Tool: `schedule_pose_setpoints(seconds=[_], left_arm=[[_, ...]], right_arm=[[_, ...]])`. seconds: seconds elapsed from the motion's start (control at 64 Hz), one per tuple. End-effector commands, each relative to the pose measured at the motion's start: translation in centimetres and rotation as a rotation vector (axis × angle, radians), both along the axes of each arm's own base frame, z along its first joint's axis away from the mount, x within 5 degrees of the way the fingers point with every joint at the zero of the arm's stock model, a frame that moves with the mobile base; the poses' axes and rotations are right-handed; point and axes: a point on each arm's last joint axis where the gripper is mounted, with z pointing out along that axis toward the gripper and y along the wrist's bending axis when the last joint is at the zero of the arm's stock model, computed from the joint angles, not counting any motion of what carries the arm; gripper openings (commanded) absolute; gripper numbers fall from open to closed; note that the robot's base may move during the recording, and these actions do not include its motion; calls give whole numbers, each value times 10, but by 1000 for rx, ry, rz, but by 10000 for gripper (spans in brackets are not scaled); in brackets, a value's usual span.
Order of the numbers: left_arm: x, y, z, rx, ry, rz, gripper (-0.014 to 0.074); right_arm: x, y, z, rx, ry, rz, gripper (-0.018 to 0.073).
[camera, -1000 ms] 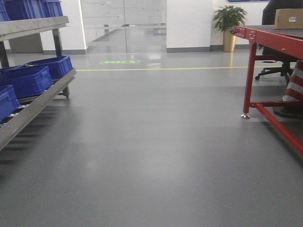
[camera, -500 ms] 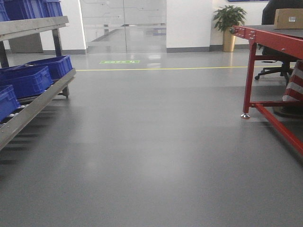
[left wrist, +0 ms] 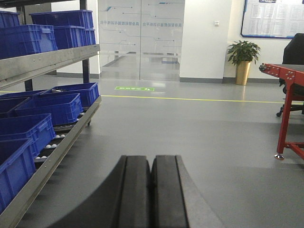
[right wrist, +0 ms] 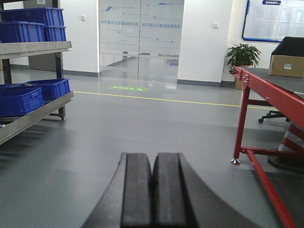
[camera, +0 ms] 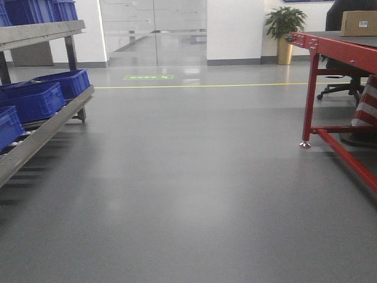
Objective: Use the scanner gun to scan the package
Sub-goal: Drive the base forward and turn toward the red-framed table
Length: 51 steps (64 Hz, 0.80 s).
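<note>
Nothing has shifted in the front view over the last second: the box sits in the same spot on the red table, and the floor between is unchanged.

Containers: blue crates stand in rows on two levels of a metal rack, across the open floor from the table and well apart from it. Their insides cannot be fully seen from these angles, so the contents cannot be told.

Left claw: clenched, pads pressed together, nothing between them. Right claw: likewise clenched on nothing.

Box: tan cardboard, small white label on the face turned to the cameras, resting on the table top. It is well apart from both claws, far ahead and to the right in the right wrist view.

Limits of view: the front view cuts the box off at the frame edge. A dark shape behind the box is too indistinct to identify. A red-and-white striped object under the table is cropped. The left wrist view shows only the table's far end. A potted plant stands beyond the table's far end.
</note>
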Motion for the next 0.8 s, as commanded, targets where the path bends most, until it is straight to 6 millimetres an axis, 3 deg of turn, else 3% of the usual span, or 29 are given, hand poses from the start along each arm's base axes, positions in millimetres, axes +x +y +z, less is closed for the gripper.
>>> schedule_pose_setpoints(seconds=[0.0,0.782], left_arm=[[-1,0,3,4,-23,1,-111],[-1,0,3,4,-23,1,-111]], right_arm=[[0,0,1,1,-19,-8,-169],[0,0,1,1,-19,-8,-169]])
